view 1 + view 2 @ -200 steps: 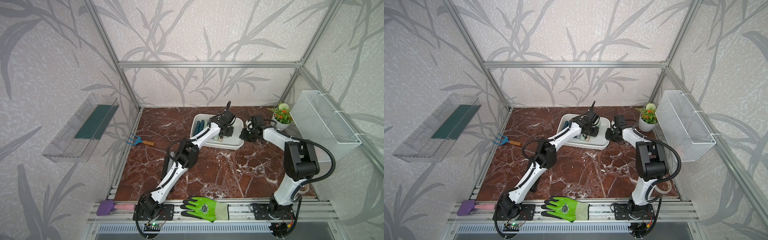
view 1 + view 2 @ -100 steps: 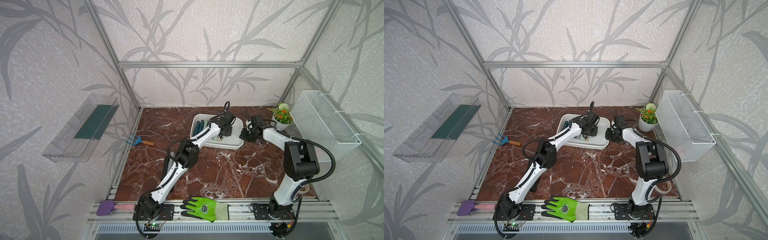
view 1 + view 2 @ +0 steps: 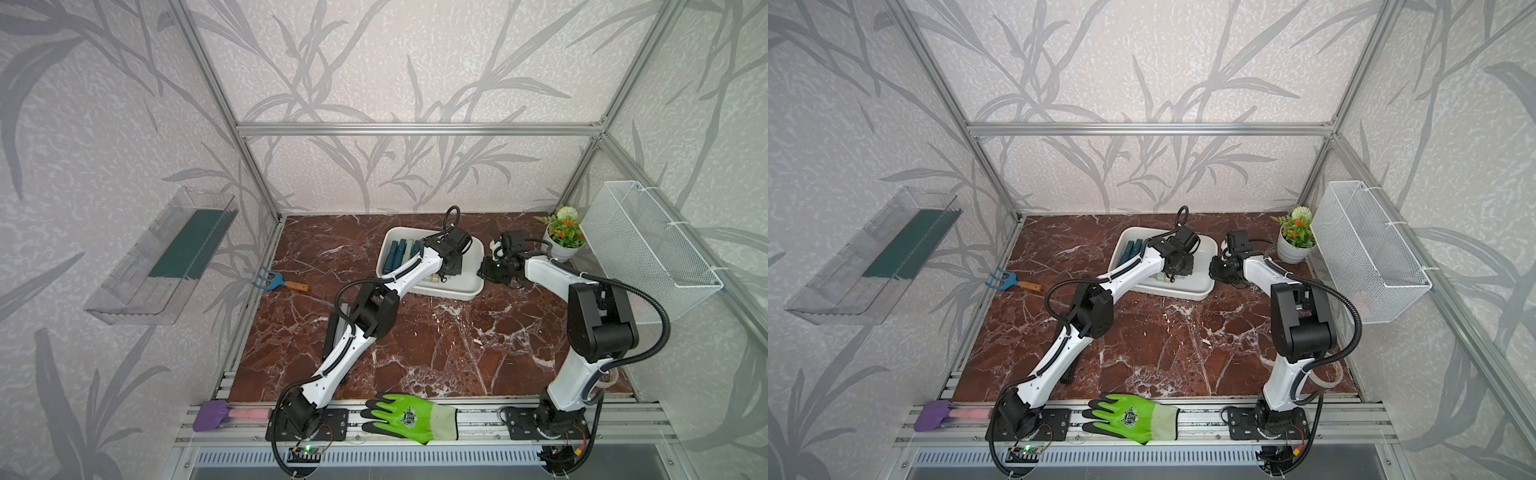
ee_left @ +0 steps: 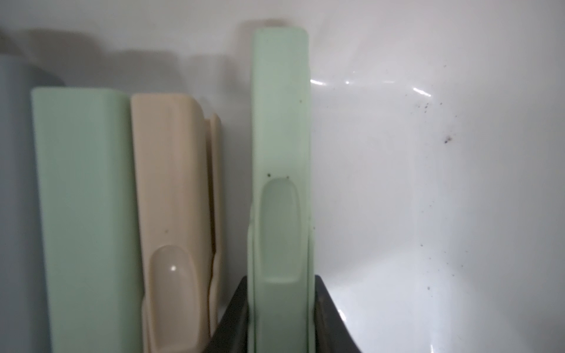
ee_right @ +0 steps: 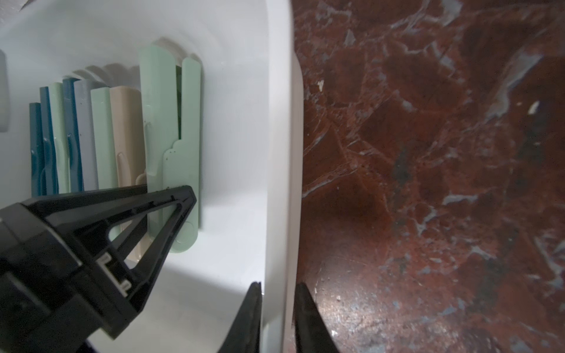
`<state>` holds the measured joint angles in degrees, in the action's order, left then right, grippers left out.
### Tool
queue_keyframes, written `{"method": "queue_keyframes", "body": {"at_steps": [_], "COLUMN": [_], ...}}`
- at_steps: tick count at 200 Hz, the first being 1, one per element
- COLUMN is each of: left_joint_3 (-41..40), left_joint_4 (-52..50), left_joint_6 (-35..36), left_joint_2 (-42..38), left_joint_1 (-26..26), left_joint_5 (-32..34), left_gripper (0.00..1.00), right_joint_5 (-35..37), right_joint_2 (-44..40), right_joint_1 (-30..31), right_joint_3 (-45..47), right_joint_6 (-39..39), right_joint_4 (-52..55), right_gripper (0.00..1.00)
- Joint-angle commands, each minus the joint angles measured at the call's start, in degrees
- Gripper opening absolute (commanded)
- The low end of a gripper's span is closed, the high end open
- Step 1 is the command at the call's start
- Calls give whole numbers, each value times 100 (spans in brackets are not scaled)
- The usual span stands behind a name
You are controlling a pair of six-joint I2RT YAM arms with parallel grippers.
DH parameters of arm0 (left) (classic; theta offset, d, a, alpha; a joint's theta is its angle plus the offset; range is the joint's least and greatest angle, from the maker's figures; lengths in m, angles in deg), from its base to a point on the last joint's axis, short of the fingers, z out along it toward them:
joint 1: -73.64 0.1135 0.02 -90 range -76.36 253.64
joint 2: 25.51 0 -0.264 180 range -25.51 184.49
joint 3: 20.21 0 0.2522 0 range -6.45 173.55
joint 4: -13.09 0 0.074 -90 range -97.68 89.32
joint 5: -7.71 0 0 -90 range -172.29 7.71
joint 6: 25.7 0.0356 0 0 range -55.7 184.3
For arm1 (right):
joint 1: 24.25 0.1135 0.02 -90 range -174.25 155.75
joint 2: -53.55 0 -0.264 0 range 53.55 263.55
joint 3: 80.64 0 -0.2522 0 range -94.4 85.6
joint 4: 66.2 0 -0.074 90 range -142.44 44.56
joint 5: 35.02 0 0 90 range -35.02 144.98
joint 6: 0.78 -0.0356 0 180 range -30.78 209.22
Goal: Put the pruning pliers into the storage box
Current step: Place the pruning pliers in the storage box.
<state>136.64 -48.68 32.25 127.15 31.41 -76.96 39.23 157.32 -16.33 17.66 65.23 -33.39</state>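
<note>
The white storage box [image 3: 467, 282] [image 3: 1200, 282] stands at the back of the marble table. My left gripper [image 3: 446, 272] [image 4: 281, 293] reaches down into it, shut on a pale green pruning pliers [image 4: 279, 137] [image 5: 165, 107] that stands on edge on the box floor. Beside it, several more pruning pliers [image 5: 70, 137] in teal, green, grey and beige are packed in a row. My right gripper [image 3: 484, 270] [image 5: 276, 293] is shut on the box's rim [image 5: 281, 152], one finger inside and one outside. A dark bar-shaped tool [image 3: 331, 332] lies on the marble, partly under my left arm.
A blue hand rake [image 3: 274, 282] lies at the table's left edge. A purple trowel [image 3: 216, 413] and a green glove [image 3: 409, 417] rest on the front rail. A potted plant [image 3: 563, 237] and wire basket [image 3: 648, 249] are at the right, a clear bin [image 3: 166, 253] on the left wall.
My left wrist has shifted slightly over the box with the pale green pliers still held. The right arm has not moved.
</note>
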Motion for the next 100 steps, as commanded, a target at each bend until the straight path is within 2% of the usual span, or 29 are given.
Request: {"method": "queue_keyframes", "body": {"at_steps": [1, 46, 100], "left_joint_3": [-62, -36, 127], "left_joint_4": [-258, -288, -301], "left_joint_6": [-152, -108, 8], "left_joint_2": [-344, -325, -336], "left_joint_1": [-16, -41, -127], "left_joint_5": [549, 1003, 1223], "left_gripper": [29, 35, 43], "right_joint_5": [-57, -87, -97], "right_joint_2": [-199, -183, -181], "right_joint_1": [17, 17, 16], "right_joint_3": [47, 81, 70], "right_joint_6": [-8, -8, -15], "right_joint_4": [-102, -132, -141], "right_gripper": [21, 21, 21]}}
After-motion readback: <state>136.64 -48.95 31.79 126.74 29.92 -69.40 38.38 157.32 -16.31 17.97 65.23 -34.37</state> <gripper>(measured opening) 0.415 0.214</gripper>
